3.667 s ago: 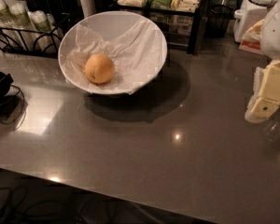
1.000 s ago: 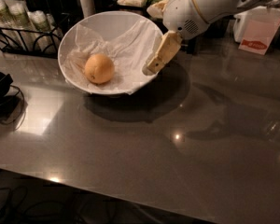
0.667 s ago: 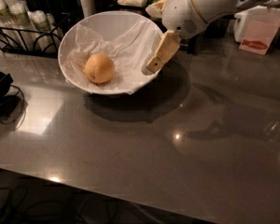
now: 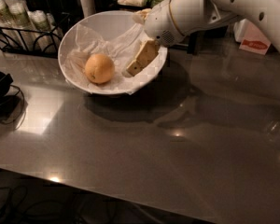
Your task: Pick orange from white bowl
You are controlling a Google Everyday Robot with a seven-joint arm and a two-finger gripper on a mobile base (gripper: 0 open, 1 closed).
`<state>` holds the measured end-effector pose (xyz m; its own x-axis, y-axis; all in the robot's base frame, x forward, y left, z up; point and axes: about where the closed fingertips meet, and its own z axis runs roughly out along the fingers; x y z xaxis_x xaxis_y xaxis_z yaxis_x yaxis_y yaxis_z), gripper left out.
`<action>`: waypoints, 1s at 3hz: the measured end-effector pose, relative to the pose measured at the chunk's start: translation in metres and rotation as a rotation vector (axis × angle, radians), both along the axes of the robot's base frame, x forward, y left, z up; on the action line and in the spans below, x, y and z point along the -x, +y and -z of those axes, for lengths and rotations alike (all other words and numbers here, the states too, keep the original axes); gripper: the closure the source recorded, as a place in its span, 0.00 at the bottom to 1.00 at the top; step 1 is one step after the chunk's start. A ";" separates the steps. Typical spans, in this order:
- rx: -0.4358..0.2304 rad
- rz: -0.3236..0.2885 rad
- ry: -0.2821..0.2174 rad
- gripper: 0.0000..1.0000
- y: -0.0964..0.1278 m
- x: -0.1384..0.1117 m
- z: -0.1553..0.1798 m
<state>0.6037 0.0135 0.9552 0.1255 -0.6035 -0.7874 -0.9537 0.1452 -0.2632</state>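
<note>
Orange in white bowl; gripper beside it, hiding bowl's right rim.

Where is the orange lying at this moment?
In the camera view the orange lies left of centre in the white bowl, on the paper; the claw is in the bowl to its right, not touching.

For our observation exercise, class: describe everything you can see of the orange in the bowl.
The orange is round, pale yellow-orange, matte-skinned and whole. It rests on crumpled white paper in the left half of the wide white bowl. Only the paper touches it. The gripper is inside the bowl to the orange's right, a small gap away from it.
</note>
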 end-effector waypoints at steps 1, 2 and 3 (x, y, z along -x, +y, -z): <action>-0.033 -0.019 0.031 0.00 0.039 -0.027 0.022; -0.034 -0.019 0.031 0.00 0.039 -0.027 0.022; -0.078 -0.022 0.050 0.00 0.048 -0.031 0.031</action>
